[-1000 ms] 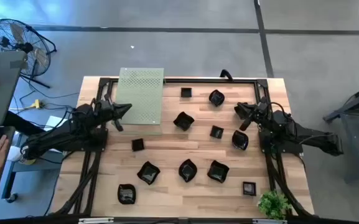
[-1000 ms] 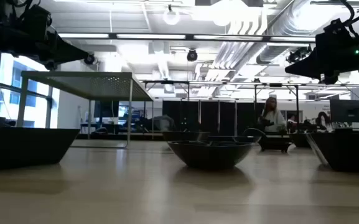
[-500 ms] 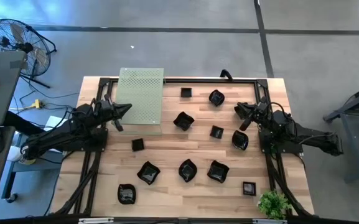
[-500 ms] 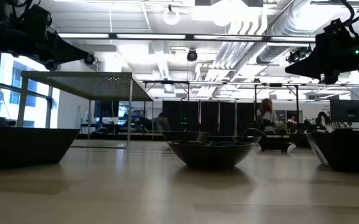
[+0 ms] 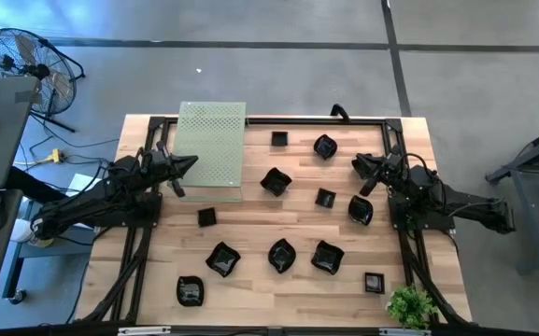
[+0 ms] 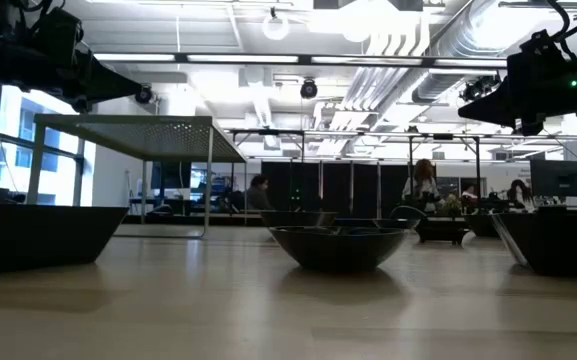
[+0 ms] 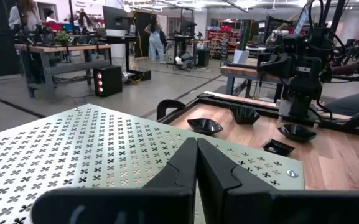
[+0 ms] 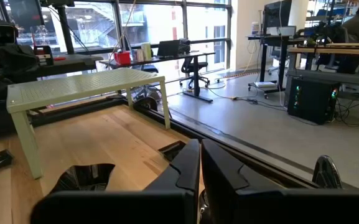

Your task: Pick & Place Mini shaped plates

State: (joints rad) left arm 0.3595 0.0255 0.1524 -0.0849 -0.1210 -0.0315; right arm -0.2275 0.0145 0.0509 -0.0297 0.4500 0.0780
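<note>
While both arms hover at rest, the left gripper (image 5: 191, 165) sits clenched and empty over the pale green perforated board (image 5: 211, 149), the right gripper (image 5: 359, 166) likewise above the wooden table (image 5: 250, 243). The glossy black mini shaped plates (image 5: 281, 254) lie scattered across it, none grasped, seemingly awaiting pickup.

Perforated board (image 5: 211, 149) on legs blocks your far-left corner. Mini shaped plates (image 5: 281, 254) scattered across table (image 5: 260, 297) centre, narrow lanes between. Plant (image 5: 411, 305) occupies near-right corner. Near edge bare, passable.

plates (image 5: 281, 255): glossy black | board (image 5: 212, 143): pale green, perforated | table (image 5: 260, 289): light wood
</note>
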